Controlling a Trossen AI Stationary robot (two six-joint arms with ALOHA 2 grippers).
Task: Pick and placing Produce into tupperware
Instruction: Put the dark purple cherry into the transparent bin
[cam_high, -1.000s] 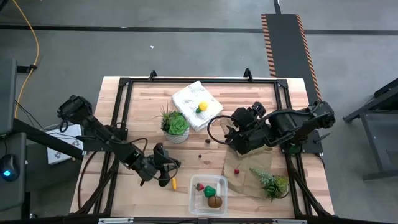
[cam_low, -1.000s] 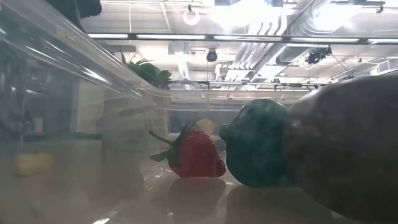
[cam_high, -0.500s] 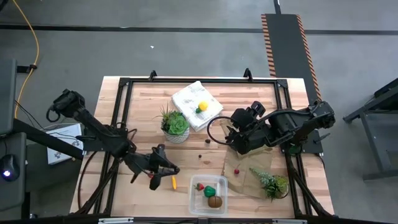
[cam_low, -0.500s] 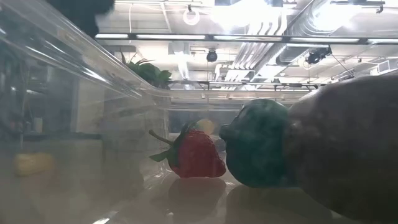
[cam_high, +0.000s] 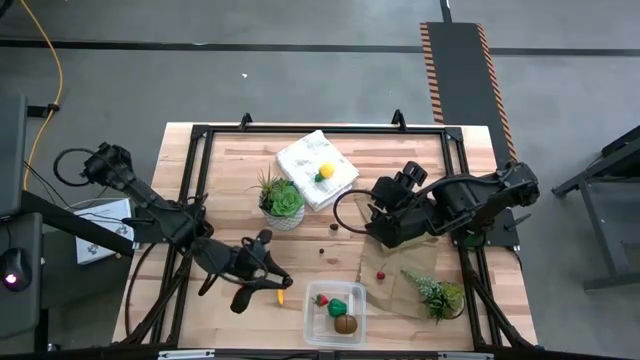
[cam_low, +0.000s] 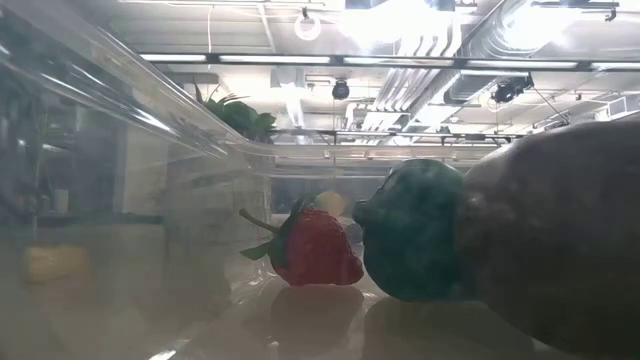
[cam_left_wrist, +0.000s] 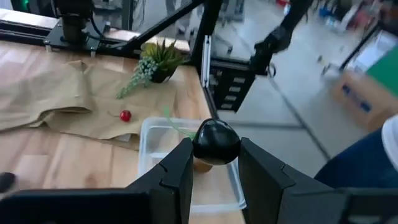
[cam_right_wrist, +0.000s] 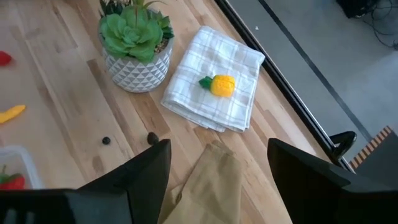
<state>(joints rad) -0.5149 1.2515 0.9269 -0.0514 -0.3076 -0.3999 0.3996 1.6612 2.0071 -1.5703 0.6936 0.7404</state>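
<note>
The clear tupperware (cam_high: 335, 312) sits at the table's near edge with a red strawberry (cam_low: 315, 250), a green piece (cam_low: 415, 230) and a brown kiwi ball (cam_low: 560, 240) lying on its floor. My left gripper (cam_high: 272, 283) is just left of it, shut on a dark round berry (cam_left_wrist: 216, 142). An orange stick (cam_high: 281, 296) lies under that gripper. The pineapple (cam_right_wrist: 222, 84) rests on the white cloth. Two dark berries (cam_high: 333, 226) lie on bare wood, and a red berry (cam_left_wrist: 125, 116) on the brown paper. My right gripper (cam_right_wrist: 217, 186) hovers open at the table's right. My left gripper pinches the dark berry (cam_left_wrist: 216, 155) between its two fingers (cam_left_wrist: 183, 168), one on each side of the ball. The fingers point toward the table's right, at the tupperware (cam_left_wrist: 186, 174). The berry is clear of the table.
A potted succulent (cam_high: 281, 200) stands mid-table and a second plant (cam_high: 437, 293) lies on the brown paper bag (cam_high: 400, 275) at the right. The folded white cloth (cam_high: 316, 168) is at the far side. A black frame (cam_high: 200, 140) rims the table.
My left arm has swung and its wrist has turned, and the gripper has shifted a little toward the table's near edge and the tupperware. The orange stick and the things in the box have stayed put.
</note>
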